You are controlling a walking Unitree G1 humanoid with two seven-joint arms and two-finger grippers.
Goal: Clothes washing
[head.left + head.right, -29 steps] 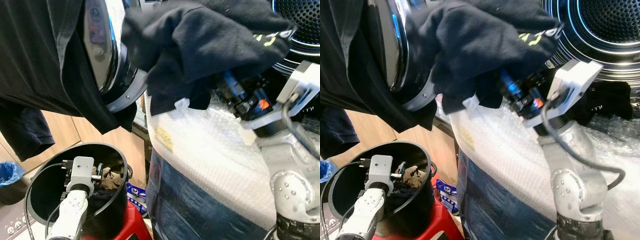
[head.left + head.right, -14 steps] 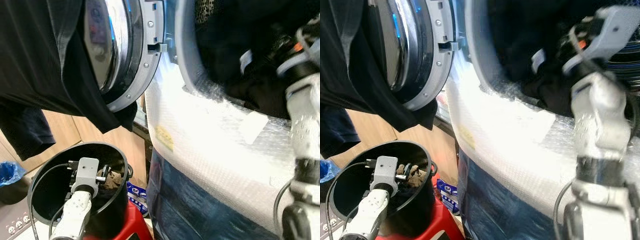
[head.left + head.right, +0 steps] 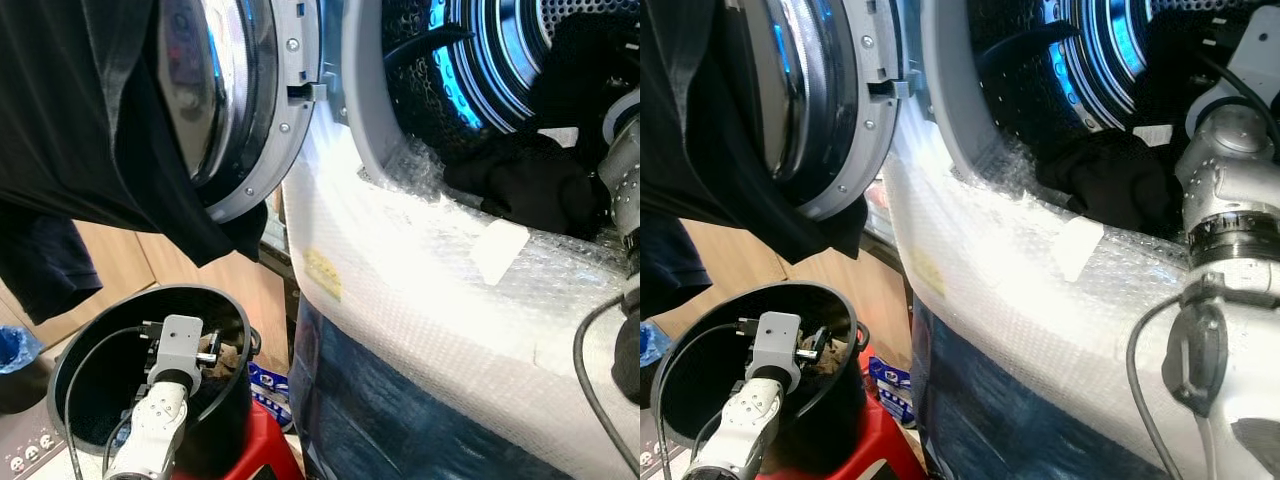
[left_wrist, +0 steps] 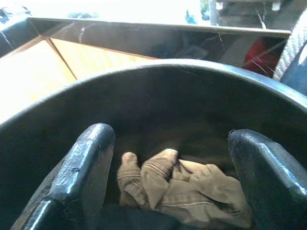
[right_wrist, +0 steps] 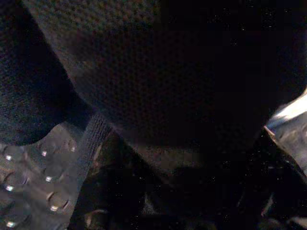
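Eye views: right arm (image 3: 1230, 200) reaches into the washer drum (image 3: 480, 70); black garment (image 3: 525, 180) lies on the drum's lower lip, over bubble wrap (image 3: 420, 290). Door (image 3: 240, 100) swung wide, dark cloth draped on it. Left wrist: left gripper (image 4: 168, 191) spread wide inside the black bin (image 3: 105, 345), above tan clothing (image 4: 184, 187), free of the walls. Right wrist: black fabric up close; finger state can't be told.

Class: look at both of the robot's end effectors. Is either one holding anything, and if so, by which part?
The left end effector hangs open inside the black bucket, above a tan garment, holding nothing. The right arm reaches into the drum beside the black clothing; any hold there cannot be told.
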